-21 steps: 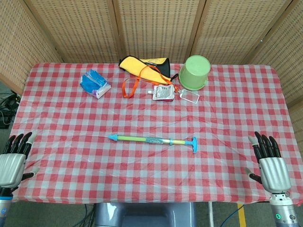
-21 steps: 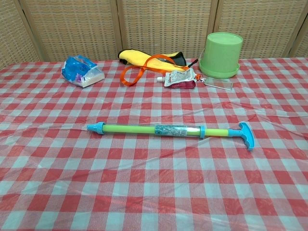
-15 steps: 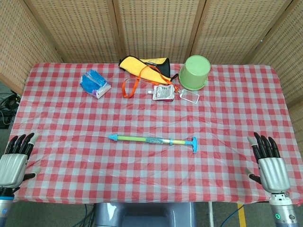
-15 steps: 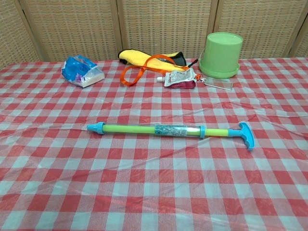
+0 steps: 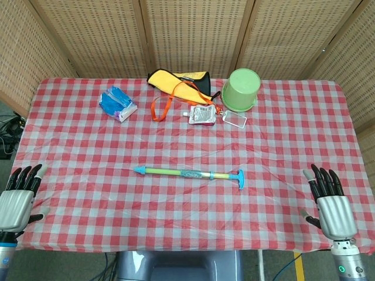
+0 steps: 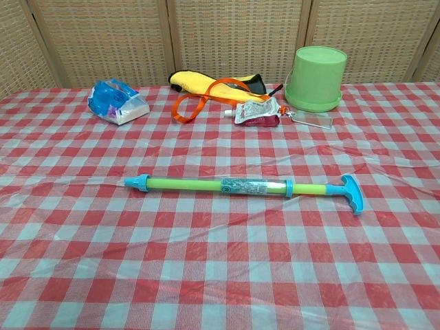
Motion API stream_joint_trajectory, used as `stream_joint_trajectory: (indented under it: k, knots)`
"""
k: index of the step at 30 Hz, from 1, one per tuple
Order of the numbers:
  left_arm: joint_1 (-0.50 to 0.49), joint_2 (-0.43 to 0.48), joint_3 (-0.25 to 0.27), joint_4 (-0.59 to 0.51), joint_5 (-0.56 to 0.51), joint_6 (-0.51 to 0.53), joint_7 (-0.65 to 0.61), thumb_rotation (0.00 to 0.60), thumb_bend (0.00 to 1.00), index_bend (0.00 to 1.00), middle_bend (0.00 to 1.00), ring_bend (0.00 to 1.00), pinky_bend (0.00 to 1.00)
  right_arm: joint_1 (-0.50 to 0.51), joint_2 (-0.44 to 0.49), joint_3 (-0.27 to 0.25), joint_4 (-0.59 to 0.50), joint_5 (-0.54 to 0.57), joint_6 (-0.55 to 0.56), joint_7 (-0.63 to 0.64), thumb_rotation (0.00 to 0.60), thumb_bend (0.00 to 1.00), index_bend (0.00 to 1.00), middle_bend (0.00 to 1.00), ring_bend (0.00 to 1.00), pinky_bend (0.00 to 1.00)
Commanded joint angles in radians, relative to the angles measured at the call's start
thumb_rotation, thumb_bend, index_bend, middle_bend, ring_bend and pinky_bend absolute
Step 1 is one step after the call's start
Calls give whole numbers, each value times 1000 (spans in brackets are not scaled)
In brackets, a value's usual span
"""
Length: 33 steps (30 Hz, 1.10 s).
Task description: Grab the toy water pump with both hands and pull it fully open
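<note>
The toy water pump (image 5: 190, 172) (image 6: 240, 186) lies flat across the middle of the checked tablecloth, a green and yellow tube with a blue nozzle at its left end and a blue T-handle (image 6: 352, 192) at its right end. My left hand (image 5: 16, 198) hovers at the table's near left corner, fingers spread, holding nothing. Far to the right, my right hand (image 5: 329, 200) hangs at the near right edge, also spread and empty. Both hands are well away from the pump. Neither hand shows in the chest view.
At the back stand an upturned green bucket (image 5: 241, 89), a yellow pouch with an orange strap (image 5: 176, 82), a small drink pouch (image 5: 202, 114), a clear card holder (image 5: 234, 119) and a blue wrapped packet (image 5: 117, 103). Wicker screens close off the back.
My right hand has drifted slightly left along the near edge. My left hand has not moved. The pump has not moved.
</note>
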Motion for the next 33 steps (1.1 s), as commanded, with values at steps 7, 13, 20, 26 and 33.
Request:
stream_joint_trajectory:
  k: [7, 13, 20, 26, 33]
  knots:
    - [4, 2, -3, -3, -6, 7, 7, 600, 109, 0, 0, 0, 0, 44, -9, 25, -66, -16, -37, -64, 600, 78, 165, 8, 0, 0]
    - [1, -3, -8, 4, -14, 4, 6, 600, 108, 0, 0, 0, 0, 125, -43, 94, -148, 1, -108, -202, 600, 77, 297, 514, 423, 167]
    - [-2, -9, -12, 15, -25, -3, 7, 600, 108, 0, 0, 0, 0, 231, -156, 158, -152, 69, -219, -378, 600, 85, 445, 885, 811, 469]
    - [-8, -18, -14, 26, -36, -15, 17, 600, 108, 0, 0, 0, 0, 315, -238, 189, -167, 180, -332, -498, 600, 166, 505, 959, 877, 505]
    - [-12, -24, -15, 27, -41, -20, 24, 600, 110, 0, 0, 0, 0, 394, -349, 201, -145, 311, -420, -653, 600, 256, 495, 959, 878, 506]
